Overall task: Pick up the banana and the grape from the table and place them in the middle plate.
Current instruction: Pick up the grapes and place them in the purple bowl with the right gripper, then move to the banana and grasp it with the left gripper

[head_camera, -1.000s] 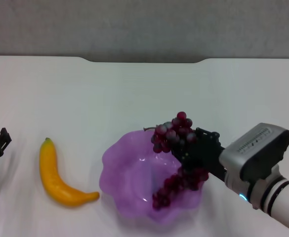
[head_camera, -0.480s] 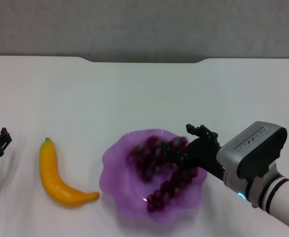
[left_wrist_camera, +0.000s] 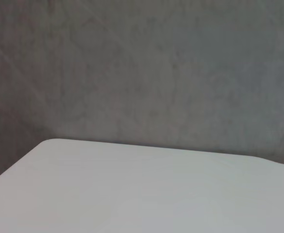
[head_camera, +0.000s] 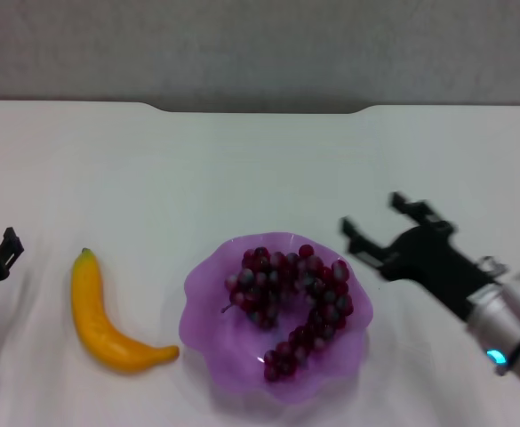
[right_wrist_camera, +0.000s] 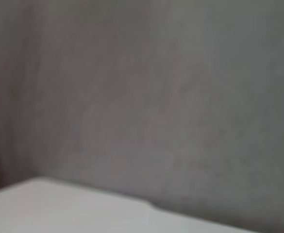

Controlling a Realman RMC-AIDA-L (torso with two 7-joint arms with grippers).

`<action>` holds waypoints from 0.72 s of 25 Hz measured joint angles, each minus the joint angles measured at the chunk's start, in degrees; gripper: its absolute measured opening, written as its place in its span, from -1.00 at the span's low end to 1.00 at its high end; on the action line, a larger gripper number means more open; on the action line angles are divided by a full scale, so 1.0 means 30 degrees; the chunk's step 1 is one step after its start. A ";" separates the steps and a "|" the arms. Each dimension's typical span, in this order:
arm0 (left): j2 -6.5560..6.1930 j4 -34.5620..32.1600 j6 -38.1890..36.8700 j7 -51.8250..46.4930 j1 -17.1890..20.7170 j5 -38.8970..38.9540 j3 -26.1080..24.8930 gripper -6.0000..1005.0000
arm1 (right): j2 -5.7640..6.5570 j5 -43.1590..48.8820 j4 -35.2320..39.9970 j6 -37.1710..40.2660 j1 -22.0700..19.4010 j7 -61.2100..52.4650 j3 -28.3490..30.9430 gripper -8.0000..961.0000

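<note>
Head view, left to right: the left end effector (head_camera: 0, 255) sits parked at the tabletop (head_camera: 260, 169) edge; its fingers are open. Just beside it lies the banana (head_camera: 104, 316), apart from the middle plate (head_camera: 208, 351). The grape (head_camera: 291, 298) bunch rests inside that plate. The right end effector (head_camera: 380, 229) hovers beside the plate's rim, fingers spread, released, holding nothing.
</note>
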State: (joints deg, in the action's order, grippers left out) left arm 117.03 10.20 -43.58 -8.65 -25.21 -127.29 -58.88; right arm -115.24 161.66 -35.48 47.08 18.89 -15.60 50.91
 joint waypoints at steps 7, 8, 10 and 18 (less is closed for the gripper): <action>0.0048 0.0326 -0.0209 0.0015 0.0034 -0.0125 0.0130 0.77 | 0.0051 -0.2895 0.3959 0.4120 0.0354 -0.1058 0.0152 0.87; 0.0052 0.0387 -0.0300 0.0015 0.0049 -0.0146 0.0144 0.77 | 0.0041 -0.3088 0.4272 0.4261 0.0423 -0.1045 0.0155 0.87; 0.0070 0.0555 -0.0536 -0.0014 0.0157 -0.0156 0.0170 0.77 | 0.0008 -0.3274 0.4572 0.4378 0.0498 -0.0942 0.0153 0.86; 0.0058 0.1110 -0.0716 0.0022 0.0187 -0.0449 0.0233 0.77 | 0.0001 -0.4136 0.4712 0.3974 0.0512 0.0173 -0.0093 0.86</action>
State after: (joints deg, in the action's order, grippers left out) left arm 117.20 13.53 -45.73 -8.59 -24.65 -128.64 -58.18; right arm -115.24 149.26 -21.34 59.00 20.43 -15.08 50.63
